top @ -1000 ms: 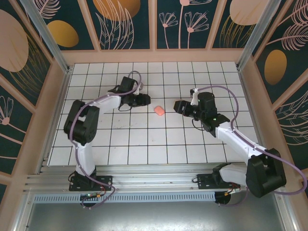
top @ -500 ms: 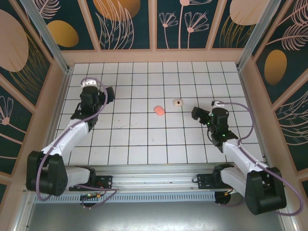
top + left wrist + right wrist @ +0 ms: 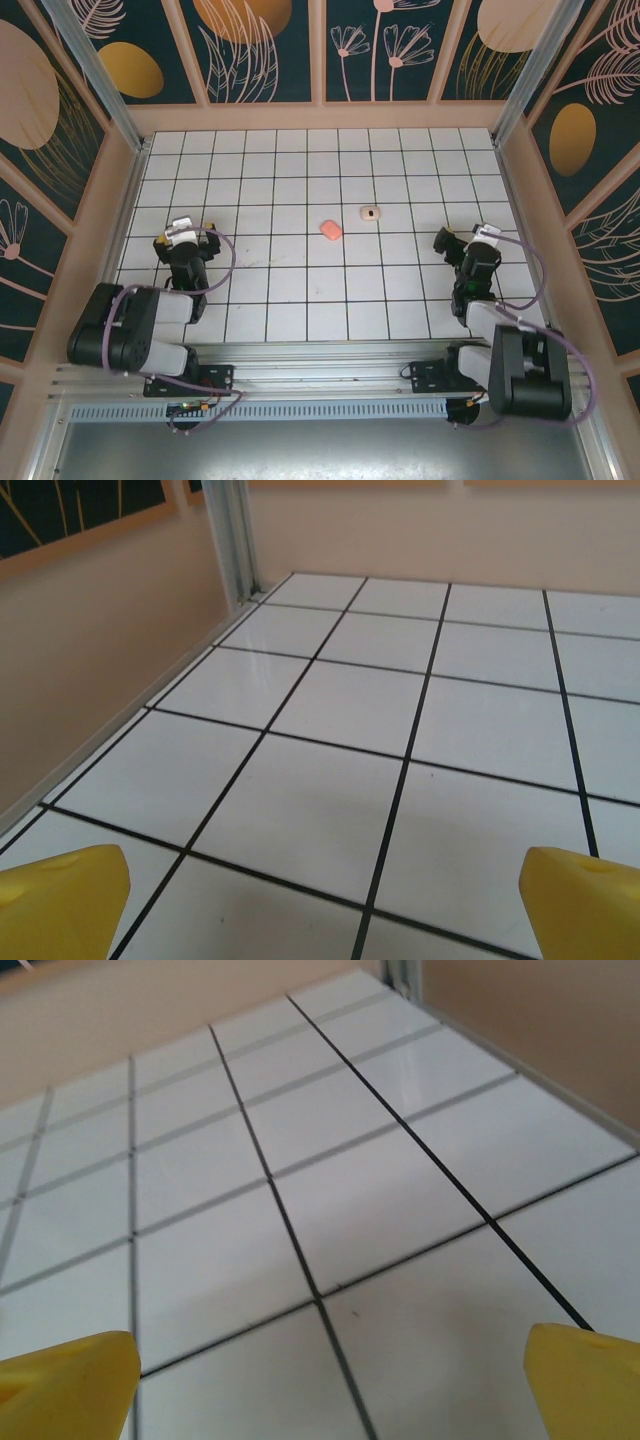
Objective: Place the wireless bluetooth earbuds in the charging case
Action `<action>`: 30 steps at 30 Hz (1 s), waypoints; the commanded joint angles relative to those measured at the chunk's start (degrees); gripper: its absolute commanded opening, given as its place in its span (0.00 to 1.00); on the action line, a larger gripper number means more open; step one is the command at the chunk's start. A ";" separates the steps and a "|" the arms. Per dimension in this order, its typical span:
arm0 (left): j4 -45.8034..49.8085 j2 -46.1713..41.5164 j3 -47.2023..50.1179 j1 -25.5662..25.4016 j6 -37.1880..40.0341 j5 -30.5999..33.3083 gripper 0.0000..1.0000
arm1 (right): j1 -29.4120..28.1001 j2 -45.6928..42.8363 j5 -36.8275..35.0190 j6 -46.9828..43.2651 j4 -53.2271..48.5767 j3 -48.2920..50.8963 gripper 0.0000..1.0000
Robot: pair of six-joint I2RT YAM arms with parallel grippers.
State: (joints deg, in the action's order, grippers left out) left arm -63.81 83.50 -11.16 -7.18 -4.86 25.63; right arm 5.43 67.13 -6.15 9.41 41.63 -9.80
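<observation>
Fingers (image 3: 60, 900) back — charging case (image 3: 369, 212) between the two grippers

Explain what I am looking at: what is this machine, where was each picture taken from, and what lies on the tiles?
Two white-and-black robot arms are bolted at the near edge of a white tiled table. The overhead picture looks down from above and behind them. The other two come from a camera on each wrist; the yellow fingertips at the bottom corners belong to that arm's tool. The left tool and the right tool are both open and hold nothing. Mid-table lie a small salmon-pink rounded piece and, apart from it, a smaller cream-white piece with a dark dot. Finer detail is not visible.
</observation>
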 commanded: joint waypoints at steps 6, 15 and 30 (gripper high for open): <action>-14.61 5.03 -0.88 5.42 -1.19 -8.79 0.99 | 2.53 12.83 13.22 -3.83 25.30 -2.13 0.99; -10.89 3.40 -1.31 5.42 -1.18 -9.00 0.99 | -1.51 21.11 13.36 -8.44 30.29 -3.50 0.99; -11.07 3.46 -1.24 5.42 -1.15 -9.02 0.99 | -1.80 21.04 12.74 -8.51 29.65 -3.66 0.99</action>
State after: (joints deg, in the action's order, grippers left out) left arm -73.08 87.07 -11.94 -2.02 -5.39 16.93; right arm 4.05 88.33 7.05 1.83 68.12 -12.40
